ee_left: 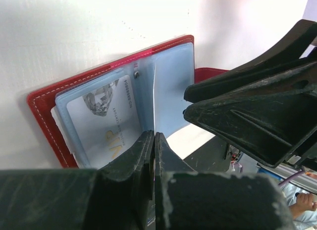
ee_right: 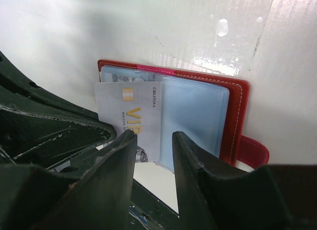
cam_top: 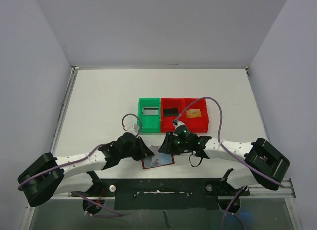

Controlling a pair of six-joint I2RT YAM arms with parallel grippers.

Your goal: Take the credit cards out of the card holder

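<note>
The dark red card holder (cam_top: 157,161) lies open on the table in front of the arm bases, its pale blue pockets facing up (ee_left: 42,99) (ee_right: 237,111). A silver-grey credit card (ee_right: 129,106) with gold VIP lettering is out of its pocket (ee_left: 99,121). My left gripper (cam_top: 148,153) (ee_left: 154,135) is shut, holding that card in its tips. My right gripper (cam_top: 166,147) (ee_right: 153,136) hovers open over the near edge of the card and pocket, with nothing between its fingers. The holder's red tab (ee_right: 252,151) points sideways.
Behind the holder stand a green bin (cam_top: 140,122) holding a silver card, a red bin (cam_top: 171,122) with a black card and a second red bin (cam_top: 205,116) with a gold-orange card. The black base rail (cam_top: 163,188) runs just in front of the holder.
</note>
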